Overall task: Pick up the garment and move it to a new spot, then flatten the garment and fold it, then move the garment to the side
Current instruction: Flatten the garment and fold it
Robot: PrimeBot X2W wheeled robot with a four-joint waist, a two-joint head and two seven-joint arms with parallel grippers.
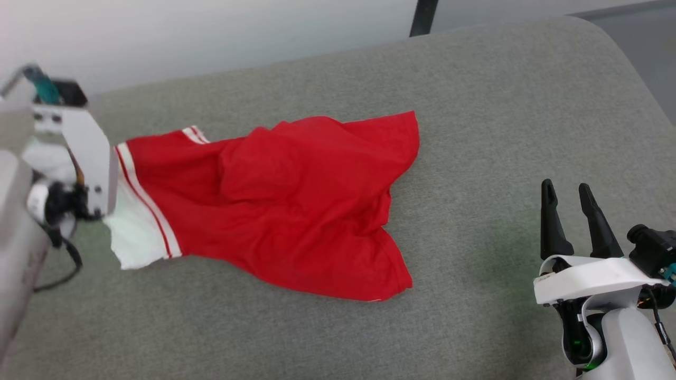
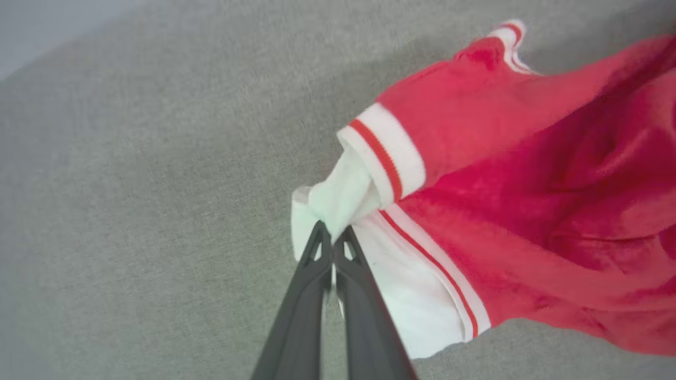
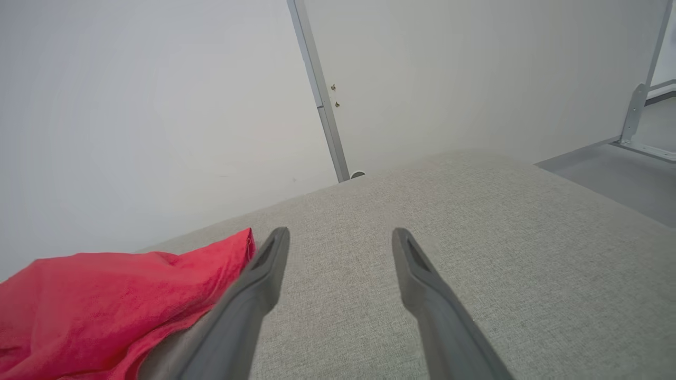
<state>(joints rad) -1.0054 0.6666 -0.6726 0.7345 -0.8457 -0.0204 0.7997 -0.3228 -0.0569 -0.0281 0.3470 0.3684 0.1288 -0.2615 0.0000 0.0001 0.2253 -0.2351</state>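
Head view: one grey cloth-covered bench (image 1: 501, 105) carries everything, with a pale wall behind it and one dark post (image 1: 423, 16) rising at the far edge. One garment (image 1: 296, 200), red and rumpled, lies across the middle of the bench. Its white sleeve (image 1: 134, 232), with red-and-white trim, is at the left end. The left arm's pale wrist (image 1: 84, 158) and a black cable (image 1: 63, 258) stand in front of that sleeve's left edge and hide the fingers there. The right gripper (image 1: 566, 187) is at the near right, well apart from the garment, its two dark fingers parted and touching nothing.

Left wrist view: the grey bench (image 2: 132, 211) lies to the left and the garment (image 2: 528, 184) spreads to the right. The left gripper (image 2: 332, 235) has its two fingers pressed together, clamped on a pinch of the white sleeve (image 2: 338, 198) just left of the striped cuff.

Right wrist view: a white wall (image 3: 132, 105), one grey metal post (image 3: 319, 95) and a strip of grey floor (image 3: 623, 179) at the far right lie beyond the bench (image 3: 501, 237). The right gripper (image 3: 340, 235) stands wide apart over bare bench, holding nothing. The garment's red edge (image 3: 105, 295) lies just to the left of its left finger; I cannot tell whether they touch.
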